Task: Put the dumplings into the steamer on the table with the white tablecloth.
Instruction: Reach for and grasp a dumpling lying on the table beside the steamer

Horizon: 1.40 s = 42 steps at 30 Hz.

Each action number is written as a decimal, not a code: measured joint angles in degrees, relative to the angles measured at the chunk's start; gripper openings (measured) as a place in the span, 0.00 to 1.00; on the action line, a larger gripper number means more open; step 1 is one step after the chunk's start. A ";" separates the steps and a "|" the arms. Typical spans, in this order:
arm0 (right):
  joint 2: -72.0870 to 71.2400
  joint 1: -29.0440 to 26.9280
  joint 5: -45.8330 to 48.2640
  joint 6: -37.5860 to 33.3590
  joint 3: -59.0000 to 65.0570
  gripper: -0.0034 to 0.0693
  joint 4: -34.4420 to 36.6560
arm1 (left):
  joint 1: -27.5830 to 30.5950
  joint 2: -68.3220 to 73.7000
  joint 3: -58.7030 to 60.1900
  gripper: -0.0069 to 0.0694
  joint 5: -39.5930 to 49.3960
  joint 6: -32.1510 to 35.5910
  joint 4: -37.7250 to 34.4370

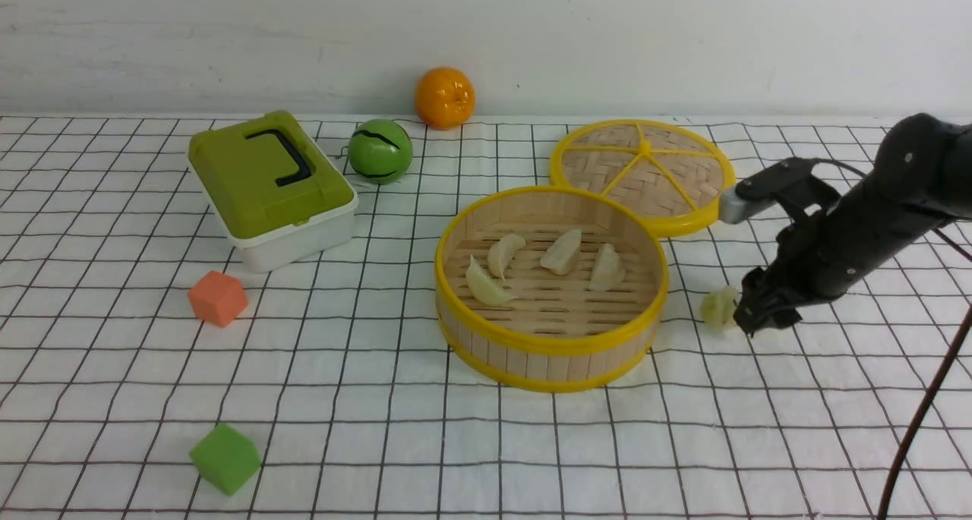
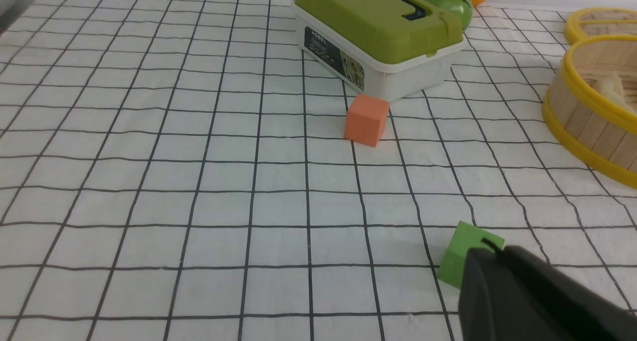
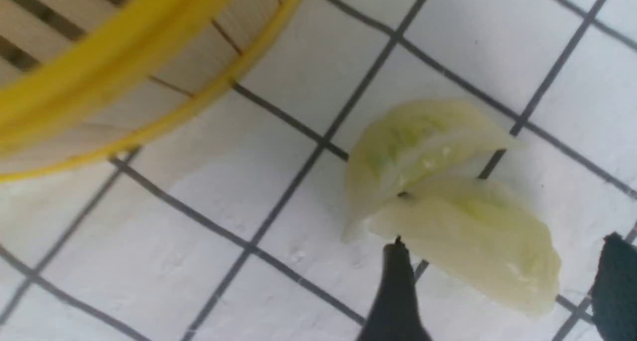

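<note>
Dumplings (image 3: 473, 236) overlap, one partly covered; right end effector (image 3: 505, 254) spread astride one, empty; left end effector (image 2: 497, 281), mostly cropped, closed.

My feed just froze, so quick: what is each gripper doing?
Left gripper: closed, nothing visibly held.
Right gripper: open, jaws either side of a dumpling lying on the tablecloth, not gripping it.

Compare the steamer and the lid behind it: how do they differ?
The steamer is deep, with slatted wall and floor; the lid is a flat woven disc with yellow spokes. The steamer holds four dumplings; the lid carries nothing. The steamer sits nearer the robot, the lid farther back and right. Both are round with yellow rims.
</note>
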 joint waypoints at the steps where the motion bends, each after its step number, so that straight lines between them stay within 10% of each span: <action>1: 0.59 0.00 -0.08 0.00 0.00 0.74 -0.63 | 0.00 0.00 0.00 0.09 0.00 0.00 0.02; 5: 1.29 -0.06 -0.13 0.00 0.00 0.65 -1.06 | 0.00 0.00 0.00 0.09 0.00 0.00 0.02; 13: -0.11 -0.06 4.08 0.07 0.00 0.08 -1.27 | 0.00 0.00 0.05 0.10 0.00 0.00 0.08; 20: -3.17 -0.06 11.38 0.33 0.00 0.02 -0.64 | 0.00 0.00 0.05 0.11 0.00 0.00 0.25; 29: -3.40 -0.06 9.91 1.13 0.00 0.20 -0.59 | 0.00 0.00 0.05 0.12 0.00 -0.02 0.25; 37: -1.81 1.43 1.41 -7.98 0.00 0.75 0.15 | 0.00 0.00 0.05 0.13 0.00 -0.02 0.25; 42: 0.42 4.81 -0.32 -19.02 0.00 0.75 1.44 | 0.00 0.00 0.05 0.13 0.00 -0.08 0.27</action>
